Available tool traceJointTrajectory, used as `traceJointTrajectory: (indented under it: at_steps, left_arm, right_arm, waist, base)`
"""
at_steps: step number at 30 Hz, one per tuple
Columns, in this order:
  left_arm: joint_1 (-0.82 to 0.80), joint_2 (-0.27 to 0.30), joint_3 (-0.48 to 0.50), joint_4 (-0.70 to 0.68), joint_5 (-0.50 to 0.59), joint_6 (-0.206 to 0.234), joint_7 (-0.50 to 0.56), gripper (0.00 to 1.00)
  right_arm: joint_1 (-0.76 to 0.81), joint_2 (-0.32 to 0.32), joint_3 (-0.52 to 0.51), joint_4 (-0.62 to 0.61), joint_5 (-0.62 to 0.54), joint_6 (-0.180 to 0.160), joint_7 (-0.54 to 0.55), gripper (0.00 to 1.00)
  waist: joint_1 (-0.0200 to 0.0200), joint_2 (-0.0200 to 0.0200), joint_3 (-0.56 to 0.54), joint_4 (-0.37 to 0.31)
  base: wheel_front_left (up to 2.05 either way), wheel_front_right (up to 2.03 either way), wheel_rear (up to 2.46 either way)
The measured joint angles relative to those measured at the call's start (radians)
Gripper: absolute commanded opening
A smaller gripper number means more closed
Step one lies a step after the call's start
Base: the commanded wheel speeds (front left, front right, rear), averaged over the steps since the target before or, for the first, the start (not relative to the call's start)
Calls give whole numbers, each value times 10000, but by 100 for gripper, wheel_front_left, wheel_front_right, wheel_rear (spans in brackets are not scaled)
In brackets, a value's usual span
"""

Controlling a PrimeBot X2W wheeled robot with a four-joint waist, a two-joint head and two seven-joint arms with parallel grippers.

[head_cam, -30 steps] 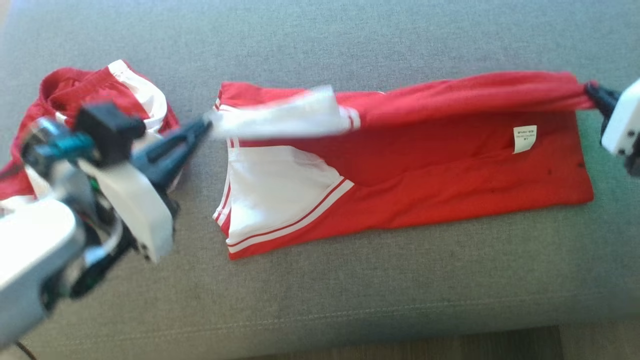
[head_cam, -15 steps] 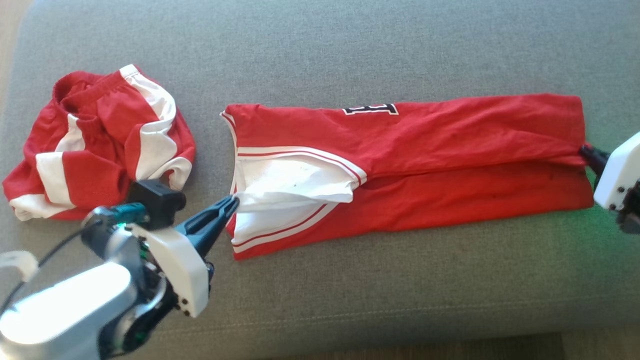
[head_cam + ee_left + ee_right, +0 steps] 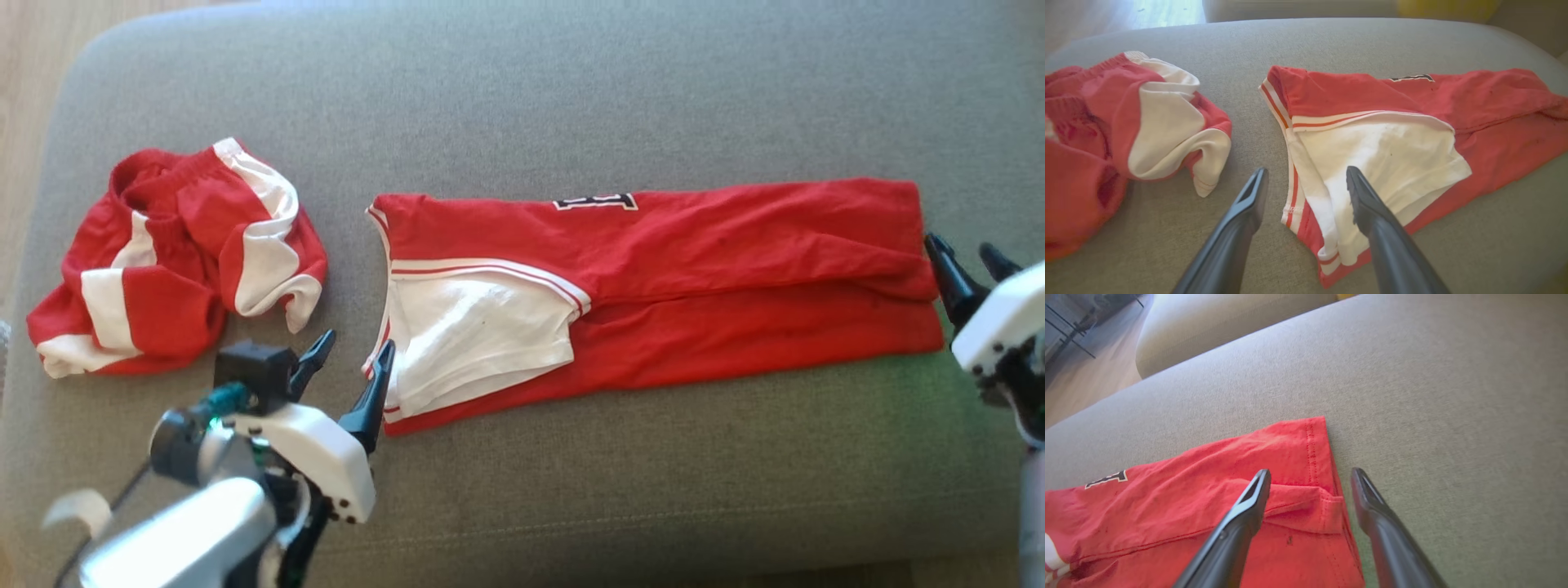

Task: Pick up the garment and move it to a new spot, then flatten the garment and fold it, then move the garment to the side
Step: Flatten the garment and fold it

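- Left gripper point(image 3: 359, 343): jaws spread wide, gripping nothing; one finger above the white panel of the garment point(image 3: 694, 269), the other above bare cushion point(image 3: 571, 98).
- Right gripper point(image 3: 959, 243): jaws spread wide, empty, straddling the red hem corner.
- Garment: folded lengthwise, flat on the cushion between both grippers.

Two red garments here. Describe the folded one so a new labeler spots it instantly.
On the grey cushion, look across the middle and right. The folded garment is a long flat red band with a white panel at its left end and a black-and-white mark on its far edge. The other garment, to its left, is a crumpled heap.
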Motion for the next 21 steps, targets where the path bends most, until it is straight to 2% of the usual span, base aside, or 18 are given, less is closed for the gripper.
traceJointTrajectory:
  at_steps: [3,6,10,11,15,19,21]
  left_arm:
    - [939,-552,1202,-476,836,780,-10,100]
    - [1941,-1338,2286,-936,1816,1047,-15,100]
    - [3434,-2088,3283,-963,2957,1198,-15,100]
    - [3434,-2088,3283,-963,2957,1198,-15,100]
    - [4307,-2708,4146,-1035,4575,1294,-15,100]
    - [4747,-3231,4665,-1049,5695,993,-15,100]
    - [4986,-3438,4972,-1024,6031,807,-15,100]
  right_arm:
    - [488,458,-466,-238,-221,0,-560,100]
    - [905,920,-757,-257,-477,0,-970,100]
    - [1177,1290,-1189,-201,-767,-2,-1599,100]
    - [1177,1290,-1189,-201,-767,-2,-1599,100]
    - [1130,1496,-1772,136,-1043,0,-2174,100]
    - [731,1553,-2405,1089,-1488,-2,-2249,100]
    - [242,1569,-2614,1632,-2144,-2,-2222,100]
  waist:
    - [0,0,-186,7]
    - [0,0,-363,77]
    - [0,0,-604,255]
    - [0,0,-604,255]
    - [0,0,-758,532]
    - [0,0,-854,771]
    - [0,0,-840,819]
  base:
    - [0,0,0]
    - [0,0,0]
    - [0,0,0]
    - [0,0,0]
    - [0,0,0]
    - [0,0,0]
    - [0,0,0]
